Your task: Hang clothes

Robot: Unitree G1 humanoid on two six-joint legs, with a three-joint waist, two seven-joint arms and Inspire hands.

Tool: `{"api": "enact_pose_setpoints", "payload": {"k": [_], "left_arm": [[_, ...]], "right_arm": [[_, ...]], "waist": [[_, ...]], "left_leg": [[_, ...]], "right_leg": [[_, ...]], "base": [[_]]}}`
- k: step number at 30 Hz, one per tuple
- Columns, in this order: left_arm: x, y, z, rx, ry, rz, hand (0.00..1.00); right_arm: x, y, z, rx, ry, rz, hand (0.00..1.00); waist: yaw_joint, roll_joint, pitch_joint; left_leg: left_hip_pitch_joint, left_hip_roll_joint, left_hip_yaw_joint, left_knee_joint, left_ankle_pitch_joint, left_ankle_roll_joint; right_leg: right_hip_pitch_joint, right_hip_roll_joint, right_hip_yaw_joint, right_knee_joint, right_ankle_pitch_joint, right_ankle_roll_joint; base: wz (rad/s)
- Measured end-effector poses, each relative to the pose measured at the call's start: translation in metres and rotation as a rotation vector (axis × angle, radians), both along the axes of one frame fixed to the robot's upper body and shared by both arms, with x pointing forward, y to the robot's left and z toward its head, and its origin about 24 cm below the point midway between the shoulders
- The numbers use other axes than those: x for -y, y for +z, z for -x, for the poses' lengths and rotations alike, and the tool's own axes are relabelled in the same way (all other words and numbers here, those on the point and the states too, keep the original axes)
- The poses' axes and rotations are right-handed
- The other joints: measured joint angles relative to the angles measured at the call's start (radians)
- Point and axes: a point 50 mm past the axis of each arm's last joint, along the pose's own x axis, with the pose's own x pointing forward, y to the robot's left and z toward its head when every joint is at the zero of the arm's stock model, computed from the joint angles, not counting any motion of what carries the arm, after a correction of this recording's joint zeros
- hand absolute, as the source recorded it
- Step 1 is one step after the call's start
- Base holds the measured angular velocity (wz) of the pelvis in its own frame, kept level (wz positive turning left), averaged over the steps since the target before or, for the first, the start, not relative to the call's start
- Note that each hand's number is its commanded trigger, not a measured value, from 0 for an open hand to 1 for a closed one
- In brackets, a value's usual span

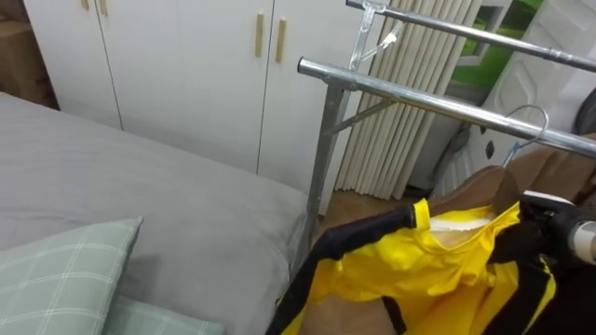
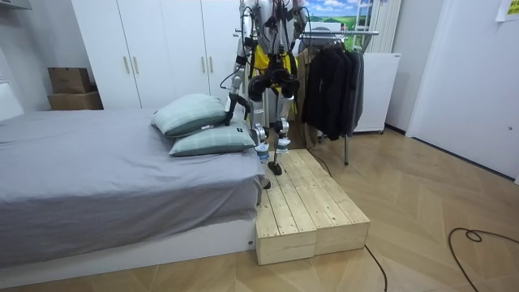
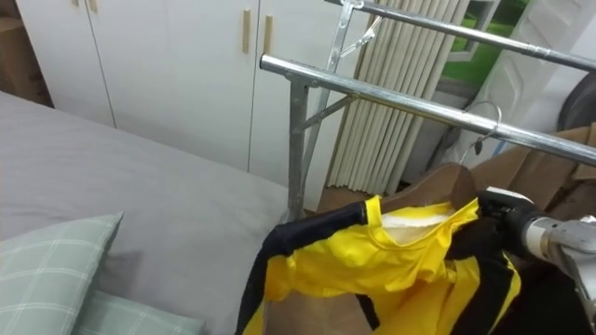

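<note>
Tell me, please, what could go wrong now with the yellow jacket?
The hook is at the rail, but I cannot tell whether it has caught; let go now, the hanger could drop. The jacket sits bunched and crooked on it and might slide off.

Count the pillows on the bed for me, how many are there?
2. The upper pillow lies on the bed close to the robot; the lower pillow sits under it, nearer the bed's edge. Others may be hidden behind them.
</note>
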Motion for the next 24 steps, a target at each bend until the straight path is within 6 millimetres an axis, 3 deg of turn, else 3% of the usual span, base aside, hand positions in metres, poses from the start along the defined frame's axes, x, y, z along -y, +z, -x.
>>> {"api": "enact_pose_setpoints", "payload": {"k": [11, 24], "left_arm": [[0.001, 0.001, -0.002, 0.006, 0.0, 0.002, 0.0], [0.003, 0.002, -0.008, 0.022, -0.001, 0.001, 0.0]], "right_arm": [[0.02, -0.005, 0.009, 0.026, -0.167, -0.019, 1.0], [0.027, -0.011, 0.015, 0.017, -0.26, 0.01, 1.0]], "waist": [[-0.004, 0.004, -0.0006], [-0.005, 0.005, -0.0013]], "left_leg": [[-0.002, 0.0, 0.0, 0.001, 0.0, 0.0], [-0.015, 0.001, -0.014, 0.002, 0.001, -0.001]], "right_leg": [[0.001, -0.005, -0.018, -0.003, 0.001, -0.001], [-0.002, -0.005, -0.028, -0.014, 0.005, -0.003]], "base": [[0.0], [0.02]]}}
